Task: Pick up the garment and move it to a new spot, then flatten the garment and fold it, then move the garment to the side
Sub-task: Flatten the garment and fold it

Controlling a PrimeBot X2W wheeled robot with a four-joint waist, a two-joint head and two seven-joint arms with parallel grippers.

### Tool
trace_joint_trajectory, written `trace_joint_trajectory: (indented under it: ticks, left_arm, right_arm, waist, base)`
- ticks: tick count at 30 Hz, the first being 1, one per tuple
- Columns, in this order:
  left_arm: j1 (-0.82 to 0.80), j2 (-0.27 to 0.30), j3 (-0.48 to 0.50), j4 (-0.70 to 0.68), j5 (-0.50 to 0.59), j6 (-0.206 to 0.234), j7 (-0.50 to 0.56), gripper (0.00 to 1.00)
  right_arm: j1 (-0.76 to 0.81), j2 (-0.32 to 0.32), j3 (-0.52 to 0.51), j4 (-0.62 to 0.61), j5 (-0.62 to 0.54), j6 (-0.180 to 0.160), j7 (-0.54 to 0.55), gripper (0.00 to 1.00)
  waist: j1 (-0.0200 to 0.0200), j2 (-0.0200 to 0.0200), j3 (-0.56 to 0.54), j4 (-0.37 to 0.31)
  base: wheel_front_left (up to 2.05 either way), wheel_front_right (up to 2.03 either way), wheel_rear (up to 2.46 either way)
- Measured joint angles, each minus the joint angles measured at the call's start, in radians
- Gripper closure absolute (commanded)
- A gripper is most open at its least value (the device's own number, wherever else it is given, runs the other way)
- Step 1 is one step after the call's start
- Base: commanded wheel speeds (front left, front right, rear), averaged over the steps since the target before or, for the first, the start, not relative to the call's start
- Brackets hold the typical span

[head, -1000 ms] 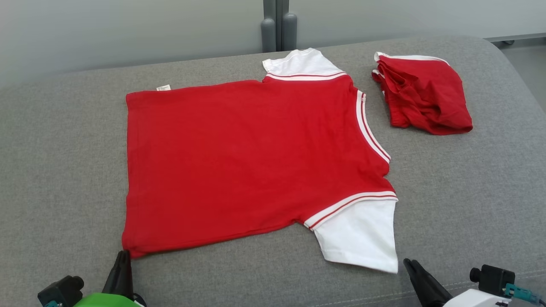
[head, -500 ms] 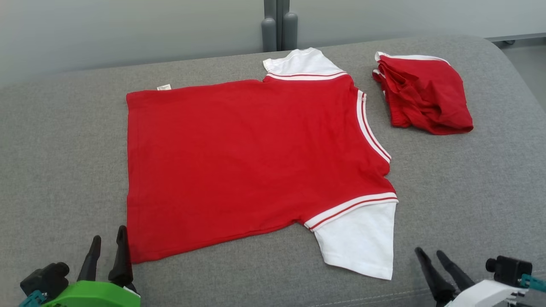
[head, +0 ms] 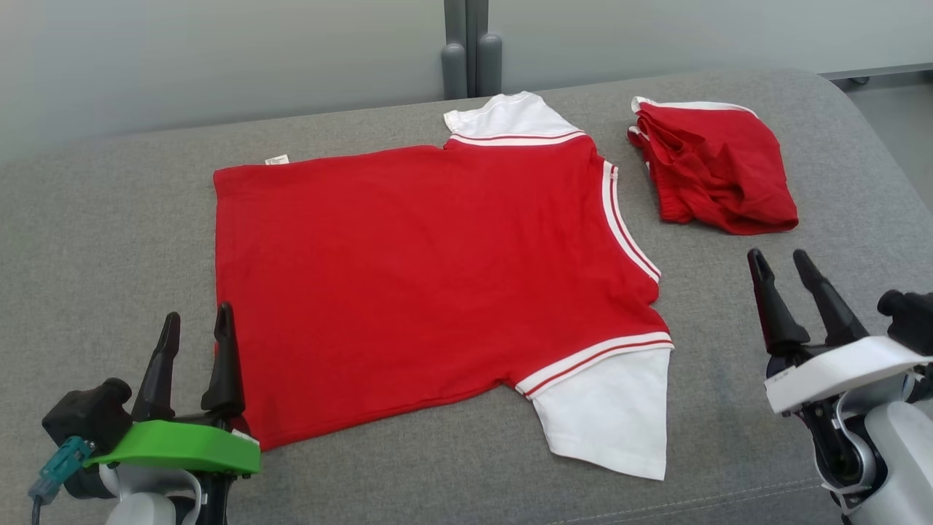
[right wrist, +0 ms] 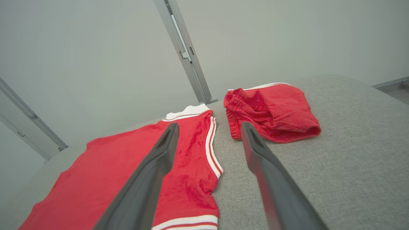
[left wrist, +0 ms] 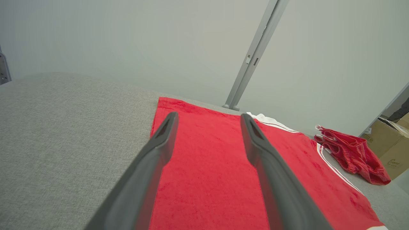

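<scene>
Red short-sleeved garment [head: 423, 277] spread flat across the middle of the grey upholstered surface [head: 109, 219], hem toward the robot's left and white-trimmed neckline toward its right. One white sleeve at the far edge, the other at the near edge, each joined to the red body by a red-and-white striped band. Small white label [head: 277, 159] peeking out at the far hem corner. Second red piece of clothing [head: 718, 175], loosely bundled and edged in white, lying apart from the garment beyond its neckline, toward the far right. Left tool [head: 198, 313] at the near hem corner, fingers parted wide with nothing between them; in the head view the inner finger overlapping the hem edge, contact with the cloth impossible to judge; in the left wrist view both fingers pointing along the red cloth. Right tool [head: 777, 257] over bare grey fabric, well to the right of the garment and nearer than the bundle, fingers likewise spread wide and empty. Pale wall and a grey upright post [head: 466, 51] behind. Cardboard boxes [left wrist: 394, 150] at the right edge of the left wrist view.
</scene>
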Motion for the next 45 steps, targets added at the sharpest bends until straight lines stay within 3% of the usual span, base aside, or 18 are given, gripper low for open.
trace_joint_trajectory:
  ticks: [10,23,32,45]
  left_arm:
    - [0.01,-0.004,-0.03,-0.036,0.077,0.044,0.0,0.0]
    - [0.062,-0.005,-0.06,-0.069,0.128,0.081,0.0,0.0]
    - [0.079,-0.006,-0.063,-0.102,0.159,0.112,0.0,0.0]
    - [0.105,-0.006,-0.066,-0.114,0.158,0.124,0.0,0.0]
  right_arm:
    - [-0.045,0.042,-0.026,-0.098,-0.13,-0.043,-0.001,0.0]
    - [-0.017,0.105,-0.006,-0.118,-0.248,-0.095,-0.001,0.0]
    - [0.011,0.13,0.008,-0.097,-0.295,-0.097,-0.001,0.0]
    - [0.011,0.158,0.005,-0.073,-0.316,-0.102,-0.001,0.0]
  waist:
    - [0.0,0.0,-0.004,0.0]
    - [0.0,0.0,0.0,0.01]
    - [0.0,0.0,0.008,0.012]
    - [0.0,0.0,0.011,0.018]
  base:
    - [0.0,0.0,0.0]
    - [0.0,0.0,0.0]
    - [0.0,0.0,0.0]
    - [0.0,0.0,0.0]
